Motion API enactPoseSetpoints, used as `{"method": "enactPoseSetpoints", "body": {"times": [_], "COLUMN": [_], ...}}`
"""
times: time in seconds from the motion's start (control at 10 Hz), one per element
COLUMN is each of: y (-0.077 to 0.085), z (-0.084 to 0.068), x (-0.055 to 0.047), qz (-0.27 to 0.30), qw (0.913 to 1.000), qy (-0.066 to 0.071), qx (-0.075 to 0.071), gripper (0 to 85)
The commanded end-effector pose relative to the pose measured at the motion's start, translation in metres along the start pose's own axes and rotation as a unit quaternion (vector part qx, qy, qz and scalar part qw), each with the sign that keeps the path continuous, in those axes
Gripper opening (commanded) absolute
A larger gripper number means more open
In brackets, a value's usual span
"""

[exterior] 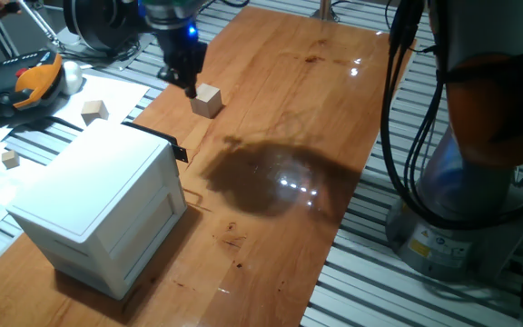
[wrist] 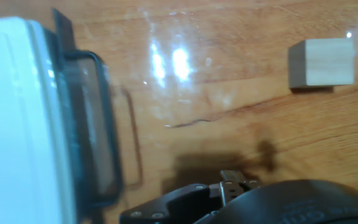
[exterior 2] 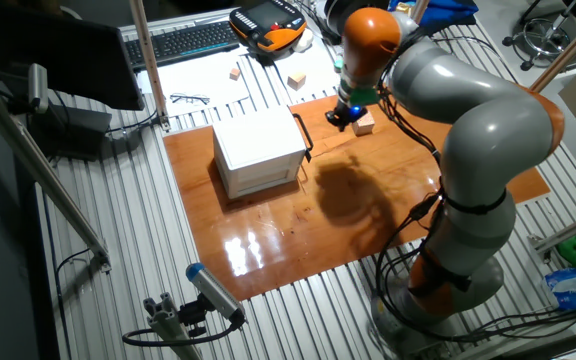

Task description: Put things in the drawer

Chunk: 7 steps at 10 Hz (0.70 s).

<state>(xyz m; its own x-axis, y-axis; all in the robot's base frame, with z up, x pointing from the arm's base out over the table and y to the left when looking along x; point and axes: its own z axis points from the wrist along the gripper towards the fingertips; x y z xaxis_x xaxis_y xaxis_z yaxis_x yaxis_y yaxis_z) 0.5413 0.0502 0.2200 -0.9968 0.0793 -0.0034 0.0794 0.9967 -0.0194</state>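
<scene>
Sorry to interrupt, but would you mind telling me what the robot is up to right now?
The arm's gripper hangs high over the wooden table, off to one side of a small wooden cube but not holding it. The white cabinet sits nearby with its drawer shut, black handle facing the gripper. Two more cubes lie on paper behind it.

white cabinet, black handle, 1 cube

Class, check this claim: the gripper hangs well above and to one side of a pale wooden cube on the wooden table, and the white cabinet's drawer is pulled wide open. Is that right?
Not quite. The drawer of the boxy white cabinet is shut, as one fixed view shows. The rest holds: the gripper hangs well above and to one side of the small pale wooden cube on the wooden table.
</scene>
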Motion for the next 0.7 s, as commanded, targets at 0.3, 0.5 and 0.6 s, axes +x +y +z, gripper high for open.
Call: {"method": "enactPoseSetpoints", "body": {"times": [0.3,0.5,0.6], "y": [0.034,0.036,0.038], "z": [0.008,0.018,0.021], "x": [-0.007,-0.009,-0.008], "qz": [0.010,0.006,0.006], "qw": [0.9997,0.9994,0.9994], "qy": [-0.010,-0.017,-0.018], "qx": [-0.022,-0.029,-0.029], "gripper": [0.0,0.0,0.0]}}
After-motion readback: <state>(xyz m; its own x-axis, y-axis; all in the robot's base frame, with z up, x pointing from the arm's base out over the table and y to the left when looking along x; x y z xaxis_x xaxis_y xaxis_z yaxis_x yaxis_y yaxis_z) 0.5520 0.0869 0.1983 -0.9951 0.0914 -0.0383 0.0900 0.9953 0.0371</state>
